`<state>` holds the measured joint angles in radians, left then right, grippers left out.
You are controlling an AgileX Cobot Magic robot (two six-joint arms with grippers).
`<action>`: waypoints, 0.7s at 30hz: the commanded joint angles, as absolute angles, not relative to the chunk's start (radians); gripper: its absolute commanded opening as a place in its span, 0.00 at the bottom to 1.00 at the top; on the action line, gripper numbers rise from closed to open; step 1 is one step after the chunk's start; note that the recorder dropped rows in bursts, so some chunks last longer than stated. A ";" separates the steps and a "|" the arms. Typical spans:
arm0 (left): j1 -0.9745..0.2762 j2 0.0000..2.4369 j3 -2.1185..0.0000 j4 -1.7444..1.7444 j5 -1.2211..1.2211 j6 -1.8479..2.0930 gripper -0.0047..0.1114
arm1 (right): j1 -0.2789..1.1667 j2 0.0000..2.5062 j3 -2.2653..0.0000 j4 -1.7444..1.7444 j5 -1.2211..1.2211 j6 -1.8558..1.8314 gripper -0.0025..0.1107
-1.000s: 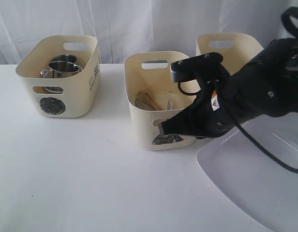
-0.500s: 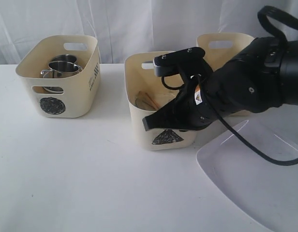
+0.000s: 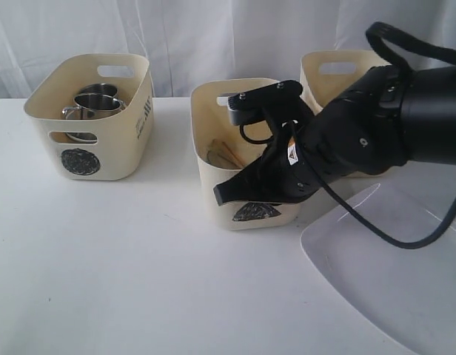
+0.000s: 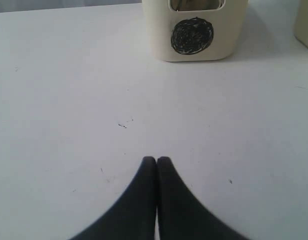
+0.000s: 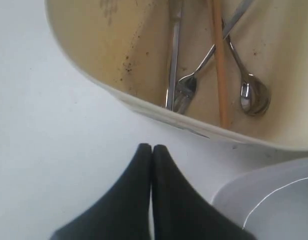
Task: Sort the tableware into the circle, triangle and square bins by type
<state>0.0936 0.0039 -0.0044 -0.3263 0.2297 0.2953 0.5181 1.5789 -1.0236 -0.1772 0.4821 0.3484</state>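
On the left stands the circle tub (image 3: 91,118) with two steel mugs (image 3: 95,103) inside; the left wrist view shows its round mark (image 4: 193,36). The triangle tub (image 3: 213,174) in the middle holds a knife (image 5: 173,55), fork (image 5: 186,87), spoon (image 5: 254,95) and a wooden chopstick (image 5: 219,60). Behind my right arm is the square bin (image 3: 339,70), its mark hidden. The large white plate (image 3: 383,274) lies at the front right. My right gripper (image 3: 220,196) (image 5: 152,147) is shut and empty, low in front of the triangle tub. My left gripper (image 4: 156,160) is shut and empty over bare table.
A white curtain closes off the back. The table top (image 3: 139,281) is white. The right arm's black cable (image 3: 376,229) loops down over the plate's far rim.
My right arm has swung left, across the triangle tub's front, the fingertip now further left. The left gripper's view gives no earlier frame.
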 commanded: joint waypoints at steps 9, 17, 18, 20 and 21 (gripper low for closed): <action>0.098 0.000 0.000 -0.337 0.232 0.295 0.04 | 0.520 1.635 -1.111 -0.237 0.476 0.336 0.02; 0.098 0.000 0.000 -0.337 0.232 0.295 0.04 | 0.520 1.677 -1.153 -0.266 0.483 0.336 0.02; 0.098 0.000 0.000 -0.337 0.232 0.295 0.04 | 0.518 1.679 -1.157 -0.266 0.483 0.336 0.02; 0.098 0.000 0.000 -0.337 0.232 0.295 0.04 | 0.518 1.684 -1.167 -0.267 0.481 0.336 0.02; 0.098 0.000 0.000 -0.337 0.232 0.295 0.04 | 0.518 1.686 -1.173 -0.270 0.481 0.336 0.02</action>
